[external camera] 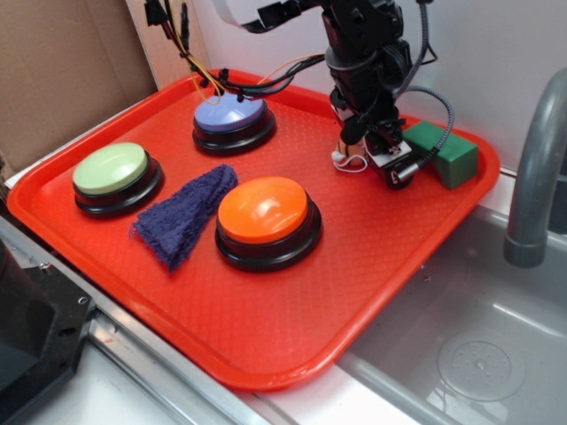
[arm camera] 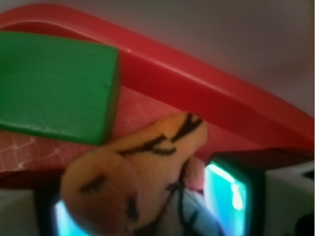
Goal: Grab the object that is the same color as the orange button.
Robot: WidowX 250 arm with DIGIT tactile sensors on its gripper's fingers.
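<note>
Three domed buttons sitting on the red tray (external camera: pixel 266 354) in the exterior view: green button (external camera: pixel 113 173) at the left, purple button (external camera: pixel 232 117) at the back, orange button (external camera: pixel 264 212) in the middle, with a blue cloth (external camera: pixel 182 217) lying between green and orange. Hanging low over the tray's far right corner, the pincer (external camera: pixel 368 152), right beside the green block (external camera: pixel 447 150). Peeking out at its tip, only a white loop cord (external camera: pixel 348 162) and a sliver of orange; hard to be telling from here whether anything is off the tray.

Switching to the wrist view: filling the bottom of the frame, the plush tiger (arm camera: pixel 142 182), orange with black stripes, sitting squarely between the two fingers (arm camera: pixel 229 191), both still open at its flanks. Pincer not yet pinching the tiger. Green block lying just behind, tray rim beyond.

Judging progress: target picked out correctly, grip not yet made. Remaining: closing on the tiger, then lifting clear.
</note>
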